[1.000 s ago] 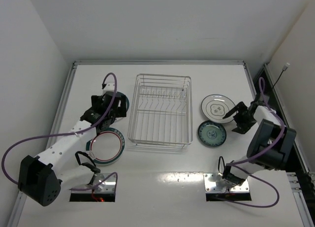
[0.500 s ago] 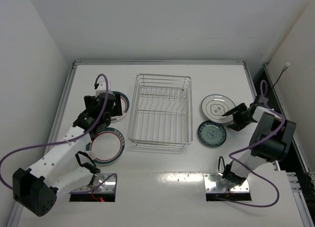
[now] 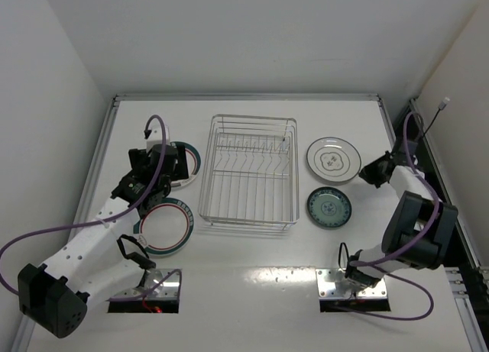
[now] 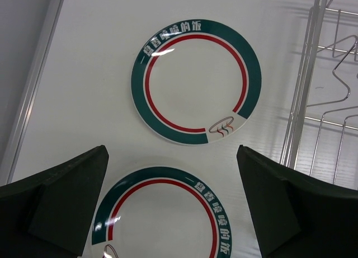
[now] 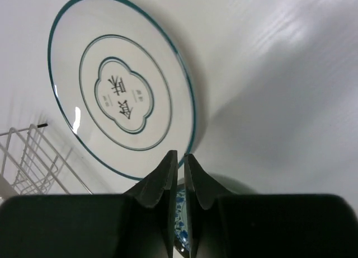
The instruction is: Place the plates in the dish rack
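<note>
Gleaming between white walls [image 3: 229,39], the table [image 3: 252,268] holds the dish rack [image 3: 248,172] centrally. The green-rimmed plates [image 4: 196,81] lie at its 9 o'clock under the spread left gripper [image 4: 172,157]. The motif plate [image 5: 120,101] and teal plate [image 3: 329,207] lie at 3 o'clock, with the right gripper [image 5: 180,157] closed at the motif plate's rim.

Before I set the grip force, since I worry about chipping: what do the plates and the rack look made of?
Green-banded plate: glazed ceramic or melamine, can't tell which; glossy, with bright glare streaks on the band. White plate: same look, smooth and shiny with a glare spot. Rack: bare metal wire, silvery and thin, probably chromed or stainless steel.
</note>
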You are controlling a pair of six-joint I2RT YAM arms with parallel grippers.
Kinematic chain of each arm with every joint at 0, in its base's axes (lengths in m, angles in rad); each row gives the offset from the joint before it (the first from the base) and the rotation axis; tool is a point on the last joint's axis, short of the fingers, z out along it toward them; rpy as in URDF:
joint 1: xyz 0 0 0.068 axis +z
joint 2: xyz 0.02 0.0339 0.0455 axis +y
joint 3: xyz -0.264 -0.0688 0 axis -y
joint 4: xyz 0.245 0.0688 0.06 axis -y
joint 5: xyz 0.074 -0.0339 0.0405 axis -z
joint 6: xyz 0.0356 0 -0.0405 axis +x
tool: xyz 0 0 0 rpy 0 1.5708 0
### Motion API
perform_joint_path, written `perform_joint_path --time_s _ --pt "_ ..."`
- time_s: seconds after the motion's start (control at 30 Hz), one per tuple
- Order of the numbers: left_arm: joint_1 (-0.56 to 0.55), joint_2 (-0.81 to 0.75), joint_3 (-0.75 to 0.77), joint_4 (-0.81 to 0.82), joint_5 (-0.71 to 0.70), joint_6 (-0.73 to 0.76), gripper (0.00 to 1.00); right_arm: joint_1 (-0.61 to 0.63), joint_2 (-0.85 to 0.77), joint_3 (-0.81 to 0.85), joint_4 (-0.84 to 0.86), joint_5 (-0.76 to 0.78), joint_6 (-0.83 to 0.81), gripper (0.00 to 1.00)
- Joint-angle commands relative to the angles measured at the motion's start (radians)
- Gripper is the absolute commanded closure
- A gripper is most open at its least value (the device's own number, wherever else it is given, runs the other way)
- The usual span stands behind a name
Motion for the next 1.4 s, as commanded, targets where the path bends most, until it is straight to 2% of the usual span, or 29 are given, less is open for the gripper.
perform_joint_path --time_s 0.0,0.07,0.13,0.27,0.57,0.63,0.7,0.73,0.77,0.8,0.83,1.0,1.03,1.17,1.37 --pt "0.009 -0.034 0.022 0.015 -0.013 -0.010 0.00 0.026 -0.019 0.013 0.052 0.061 -0.018 0.91" --pt "0.009 -0.034 0.022 0.015 -0.004 -0.010 0.00 0.026 0.035 0.013 0.065 0.020 -0.007 0.72" --pt "0.009 -0.025 0.022 0.015 0.006 -0.010 0.00 0.026 0.082 0.022 0.077 -0.008 -0.007 0.60" --pt "0.009 -0.025 0.022 0.015 0.006 -0.010 0.00 0.035 0.191 0.058 0.086 -0.017 0.002 0.60" --pt "0.009 -0.016 0.022 0.015 -0.004 -0.010 0.00 0.102 0.308 0.150 0.108 -0.028 0.077 0.60" --pt "0.009 -0.016 0.022 0.015 -0.004 -0.010 0.00 0.111 0.335 0.172 0.099 -0.028 0.088 0.63" --pt "0.009 -0.016 0.022 0.015 -0.004 -0.010 0.00 0.111 0.375 0.192 0.099 -0.051 0.097 0.72" --pt "0.009 -0.016 0.022 0.015 -0.004 -0.010 0.00 0.111 0.385 0.192 0.099 -0.051 0.097 0.77" --pt "0.009 -0.016 0.022 0.015 -0.004 -0.010 0.00 0.111 0.385 0.192 0.099 -0.061 0.107 0.92" --pt "0.009 -0.016 0.022 0.015 -0.004 -0.010 0.00 0.111 0.385 0.183 0.109 -0.062 0.107 0.98" --pt "0.009 -0.016 0.022 0.015 -0.004 -0.010 0.00 0.111 0.385 0.171 0.110 -0.062 0.107 1.00" --pt "0.009 -0.016 0.022 0.015 -0.004 -0.010 0.00 0.145 0.198 0.122 0.120 0.042 0.096 1.00" --pt "0.009 -0.016 0.022 0.015 -0.004 -0.010 0.00 0.162 0.112 0.121 0.105 0.075 0.096 1.00" --pt "0.009 -0.025 0.022 0.015 -0.004 -0.010 0.00 0.243 -0.041 0.196 0.030 0.211 0.096 1.00" --pt "0.009 -0.004 0.022 0.015 0.016 -0.010 0.00 0.386 -0.111 0.388 -0.050 0.328 0.050 1.00"
